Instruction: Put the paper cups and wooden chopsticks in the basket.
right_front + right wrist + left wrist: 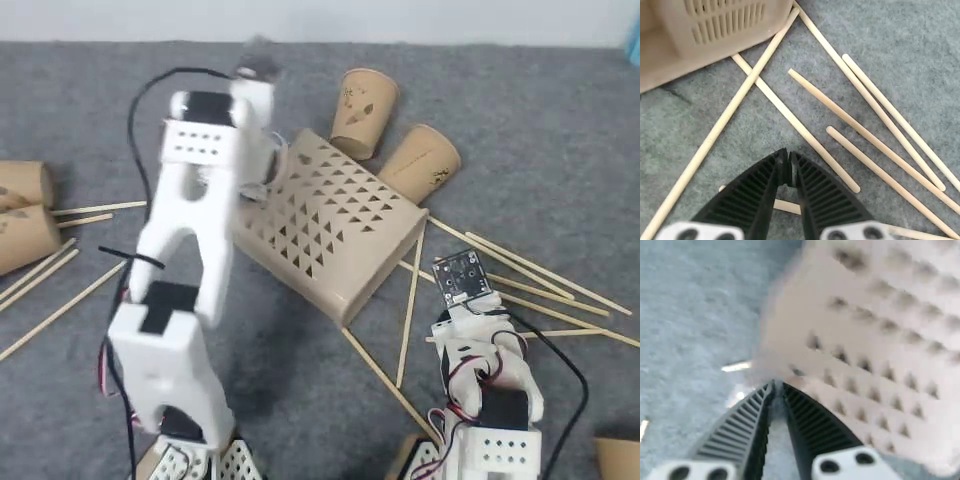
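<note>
A grey table [560, 120] seen from above, with two white robot arms at its near edge. A tan basket [340, 215] lies tipped over in the middle, a face pierced with triangles turned up.

Two cups [365, 108] lie on their sides just beyond the basket, toward the far edge, the second [420, 160] touching the basket's far side. Two more cups [22, 210] lie together at the left edge, and another [618, 460] sits at the near right corner.

Chopsticks [520, 265] lie scattered on the table to the right of the basket, and more of them [60, 300] lie near the left edge. None are in the basket.

The left arm [190, 250] stretches to the basket's far left corner. In its wrist view, the left gripper [776, 386] has its fingers [747, 420] closed, tips against the basket [880, 340] wall; whether they pinch it cannot be told.

The right arm [480, 380] sits by the near right corner. The right gripper [789, 159] has its fingers [825, 195] pressed together on nothing, above chopsticks [805, 132] that lie crossed beside the basket [715, 30].
</note>
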Available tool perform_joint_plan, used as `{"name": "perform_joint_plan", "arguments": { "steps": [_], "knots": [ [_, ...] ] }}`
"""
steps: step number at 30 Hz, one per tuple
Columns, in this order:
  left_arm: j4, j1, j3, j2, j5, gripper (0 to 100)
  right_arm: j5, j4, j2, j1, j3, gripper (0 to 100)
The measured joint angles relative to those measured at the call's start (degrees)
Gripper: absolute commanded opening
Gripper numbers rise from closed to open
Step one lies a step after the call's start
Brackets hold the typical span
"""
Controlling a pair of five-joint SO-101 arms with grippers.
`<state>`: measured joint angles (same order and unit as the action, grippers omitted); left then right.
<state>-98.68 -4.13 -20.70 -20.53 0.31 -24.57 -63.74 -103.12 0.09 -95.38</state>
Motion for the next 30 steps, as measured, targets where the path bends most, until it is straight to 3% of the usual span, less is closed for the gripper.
{"name": "perform_joint_plan", "arguments": {
  "steps": [8,15,20,26,30],
  "knots": [
    [5.01,-2.55,8.79,8.26,0.79,3,0.0,0.0,0.0,0.0,0.0,1.3],
    [5.1,1.85,8.79,14.07,0.7,30,0.0,0.0,0.0,0.0,0.0,1.3],
    [5.36,4.84,8.79,13.36,0.7,27,0.0,0.0,0.0,0.0,0.0,1.3],
    [13.19,8.97,7.82,5.45,-0.44,23,0.0,0.0,0.0,0.0,0.0,1.3],
    [14.15,10.81,2.73,0.09,-0.62,20,0.0,0.0,0.0,0.0,0.0,1.3]
  ]
}}
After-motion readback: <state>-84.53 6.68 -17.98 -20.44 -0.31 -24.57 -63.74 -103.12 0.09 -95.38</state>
